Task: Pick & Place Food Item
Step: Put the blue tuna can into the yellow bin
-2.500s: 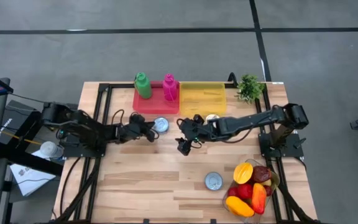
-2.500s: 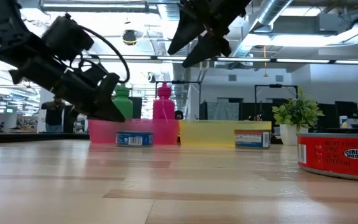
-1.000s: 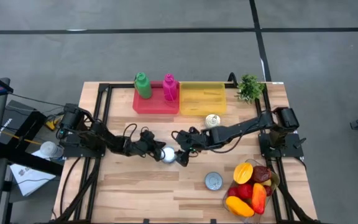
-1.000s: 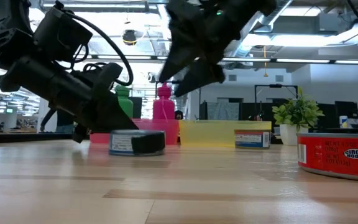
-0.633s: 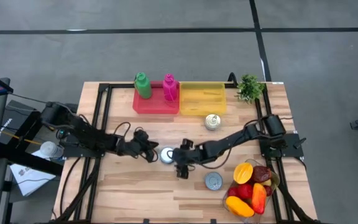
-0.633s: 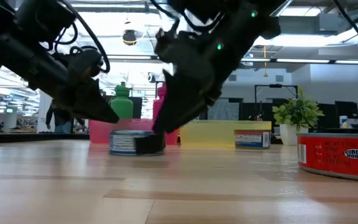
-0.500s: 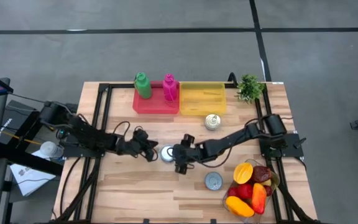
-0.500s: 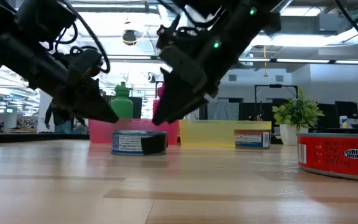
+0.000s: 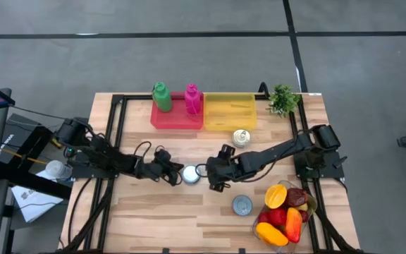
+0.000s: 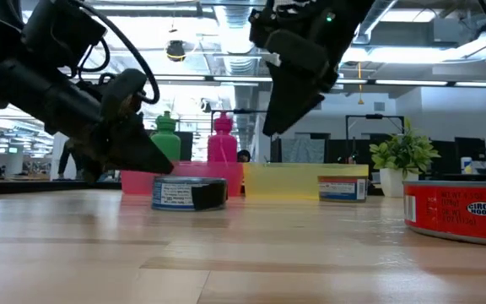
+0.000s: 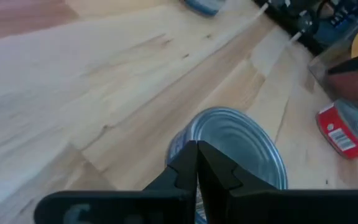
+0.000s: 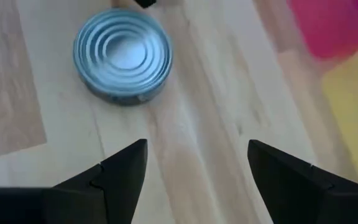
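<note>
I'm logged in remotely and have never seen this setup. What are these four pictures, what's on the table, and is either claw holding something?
You see two dark robot arms at a wooden table. One picture looks straight down, one looks level across the tabletop, and the other two come from cameras on each arm's wrist.

In the overhead picture the left gripper sits just beside a blue-labelled can standing upright mid-table. Its wrist picture shows its fingers closed together in front of the can, not around it. The right gripper is on the can's other side, raised above the table, fingers spread wide. Neither holds anything.

Also there: a red tray with a green bottle and a pink bottle, a yellow tray, a small plant, two more cans, and a bowl of fruit.
</note>
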